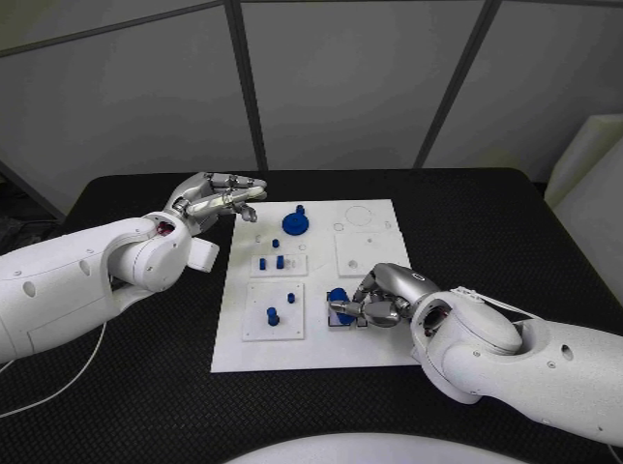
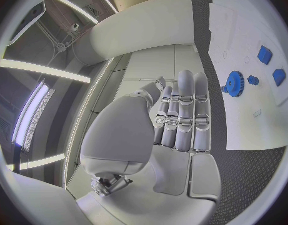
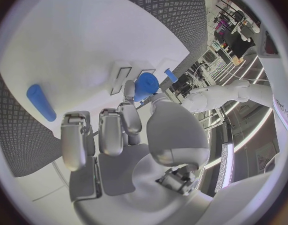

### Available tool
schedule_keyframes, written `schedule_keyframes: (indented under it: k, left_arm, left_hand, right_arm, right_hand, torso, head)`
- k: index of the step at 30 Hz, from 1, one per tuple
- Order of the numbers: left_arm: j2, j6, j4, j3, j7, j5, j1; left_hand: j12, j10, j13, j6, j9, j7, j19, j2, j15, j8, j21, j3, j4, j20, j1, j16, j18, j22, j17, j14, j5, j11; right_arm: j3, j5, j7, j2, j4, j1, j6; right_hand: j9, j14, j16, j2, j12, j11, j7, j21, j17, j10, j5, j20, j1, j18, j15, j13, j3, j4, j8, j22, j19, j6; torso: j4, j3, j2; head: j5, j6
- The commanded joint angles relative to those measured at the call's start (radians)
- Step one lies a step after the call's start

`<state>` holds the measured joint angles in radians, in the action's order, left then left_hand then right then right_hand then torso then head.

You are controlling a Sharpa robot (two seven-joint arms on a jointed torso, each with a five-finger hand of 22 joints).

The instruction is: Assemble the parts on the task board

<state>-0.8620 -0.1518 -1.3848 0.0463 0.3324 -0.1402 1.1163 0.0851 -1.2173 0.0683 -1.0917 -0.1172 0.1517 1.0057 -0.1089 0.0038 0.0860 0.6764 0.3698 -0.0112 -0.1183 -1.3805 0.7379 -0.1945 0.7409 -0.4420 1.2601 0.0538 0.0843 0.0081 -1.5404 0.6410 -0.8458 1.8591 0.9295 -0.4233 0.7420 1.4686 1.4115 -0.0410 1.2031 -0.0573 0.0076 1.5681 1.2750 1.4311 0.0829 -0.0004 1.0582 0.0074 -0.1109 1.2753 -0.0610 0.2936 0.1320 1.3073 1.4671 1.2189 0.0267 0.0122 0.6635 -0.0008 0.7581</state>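
No readable text, labels, brands, numbers or signs anywhere. The task board (image 1: 374, 253) has only plain outlines and holes, no lettering that can be made out. A tiny dark mark on the board in the left wrist view is too small to read. Arms and hands carry no legible markings.

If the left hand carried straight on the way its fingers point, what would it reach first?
Probably the blue gear near the far end of the task board. The left hand hovers at the board's left edge, fingers aimed toward it; its height above the board is unclear.
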Motion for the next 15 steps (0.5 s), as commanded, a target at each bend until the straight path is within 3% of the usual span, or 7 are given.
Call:
schedule_keyframes:
  k: [1,9,13,15]
  left_arm:
    - [0.000,0.011,-0.002,0.001,0.001,0.003,0.001]
    - [-0.001,0.015,-0.002,0.001,-0.003,0.003,0.001]
    - [-0.001,0.015,-0.003,0.001,-0.004,0.003,0.001]
    - [-0.002,0.015,-0.003,0.001,-0.004,0.003,0.001]
  left_hand:
    - [-0.005,0.004,0.001,0.000,-0.002,-0.001,0.008,0.005,0.005,-0.003,-0.002,-0.006,0.001,0.002,0.003,-0.003,0.013,-0.002,0.001,0.001,-0.005,0.003]
    - [-0.005,0.004,0.001,0.000,-0.002,-0.001,0.008,0.005,0.005,-0.003,-0.004,-0.007,0.001,0.002,0.004,-0.004,0.013,-0.002,0.001,0.001,-0.005,0.003]
    - [-0.005,0.004,0.001,0.000,-0.002,0.000,0.008,0.005,0.005,-0.004,-0.004,-0.008,0.002,0.002,0.005,-0.004,0.013,-0.003,0.001,0.001,-0.005,0.003]
    - [-0.005,0.004,0.001,0.000,-0.002,0.000,0.008,0.005,0.005,-0.004,-0.004,-0.008,0.002,0.002,0.005,-0.004,0.013,-0.003,0.001,0.001,-0.005,0.003]
  right_arm:
    - [0.000,-0.005,0.007,0.004,-0.002,0.000,0.004]
    - [0.000,-0.002,-0.001,0.007,-0.006,0.000,-0.008]
    - [0.000,-0.003,-0.001,0.003,-0.006,0.000,-0.011]
    - [0.000,-0.005,-0.006,0.000,-0.003,0.000,-0.009]
  right_hand:
    - [0.004,0.046,-0.002,-0.017,-0.005,0.001,0.003,0.003,-0.002,0.005,-0.030,-0.003,-0.054,-0.007,-0.005,-0.001,-0.028,0.001,-0.009,0.263,0.104,0.006]
    - [0.015,0.044,-0.005,-0.069,-0.016,0.001,0.003,0.003,-0.006,0.002,-0.034,-0.004,-0.176,-0.007,-0.006,-0.005,-0.089,0.004,-0.020,0.263,0.104,0.006]
    - [0.017,0.044,-0.007,-0.081,-0.020,0.001,0.004,0.003,-0.007,0.000,-0.034,-0.004,-0.176,-0.007,-0.006,-0.007,-0.088,0.003,-0.022,0.263,0.104,0.005]
    - [0.020,0.044,-0.007,-0.084,-0.019,0.001,0.004,0.003,-0.007,0.000,-0.033,-0.004,-0.146,-0.007,-0.006,-0.006,-0.076,0.001,-0.024,0.263,0.104,0.005]
  torso:
    - [0.0002,0.0002,0.000]
    - [0.0004,0.0002,-0.001]
    - [-0.0005,-0.0003,-0.001]
    - [-0.0004,-0.0006,-0.001]
  head:
    - [0.000,0.001]
    - [-0.001,0.000]
    - [-0.001,0.000]
    - [-0.001,0.000]
